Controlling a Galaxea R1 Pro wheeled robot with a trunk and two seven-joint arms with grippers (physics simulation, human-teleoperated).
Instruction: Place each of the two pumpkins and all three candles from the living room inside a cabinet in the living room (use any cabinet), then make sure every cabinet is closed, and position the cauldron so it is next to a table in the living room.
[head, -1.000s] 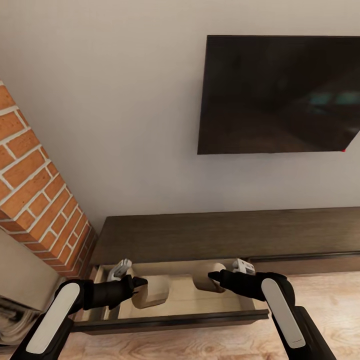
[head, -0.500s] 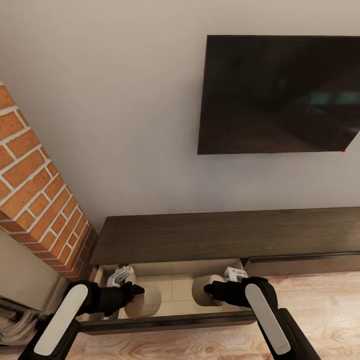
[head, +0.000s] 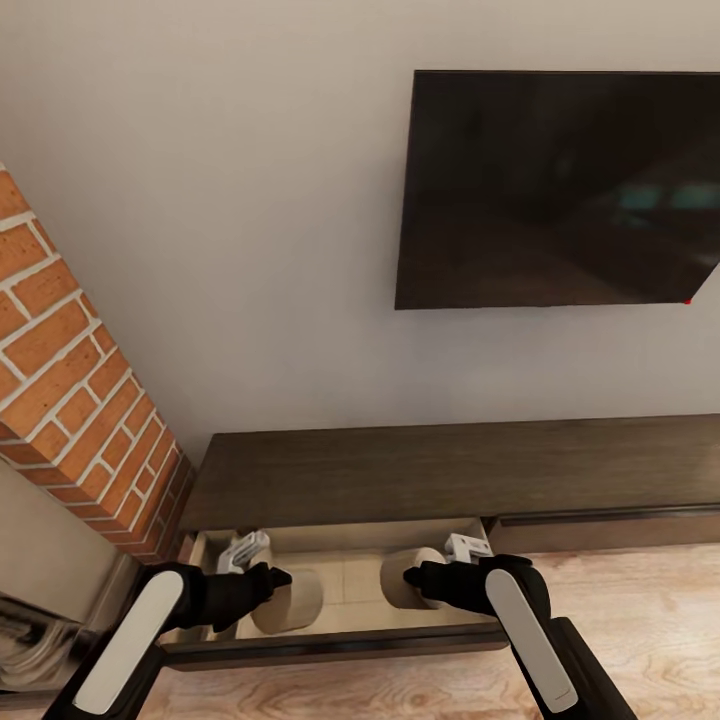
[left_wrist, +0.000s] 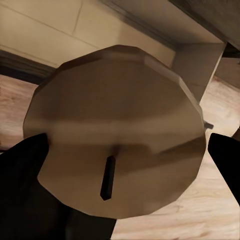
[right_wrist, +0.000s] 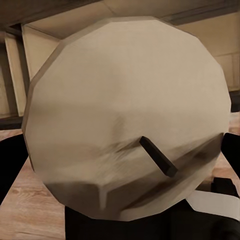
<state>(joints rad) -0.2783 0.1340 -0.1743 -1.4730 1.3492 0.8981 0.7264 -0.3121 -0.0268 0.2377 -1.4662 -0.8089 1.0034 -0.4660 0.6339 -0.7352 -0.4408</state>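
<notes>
The long dark-brown cabinet (head: 430, 465) stands against the wall with its left drawer (head: 340, 640) pulled out, showing a pale beige inside. My left gripper (head: 283, 592) is shut on a beige candle (head: 298, 602) held low inside the drawer. My right gripper (head: 412, 580) is shut on a second candle (head: 397, 588), also down in the drawer, to the right of the first. In the left wrist view the candle (left_wrist: 115, 135) shows its wick end between black fingers (left_wrist: 22, 170). The right wrist view has its candle (right_wrist: 125, 110) the same way, between dark fingers (right_wrist: 7, 165).
A red-brick fireplace (head: 70, 400) rises at the left, close to the drawer's end. A black TV (head: 560, 190) hangs on the wall above the cabinet. A closed drawer front (head: 600, 528) lies to the right. Light wood floor (head: 640, 620) runs in front.
Both arms have drawn back toward me and lowered, carrying their candles deeper into the open drawer. The grips have not changed.
</notes>
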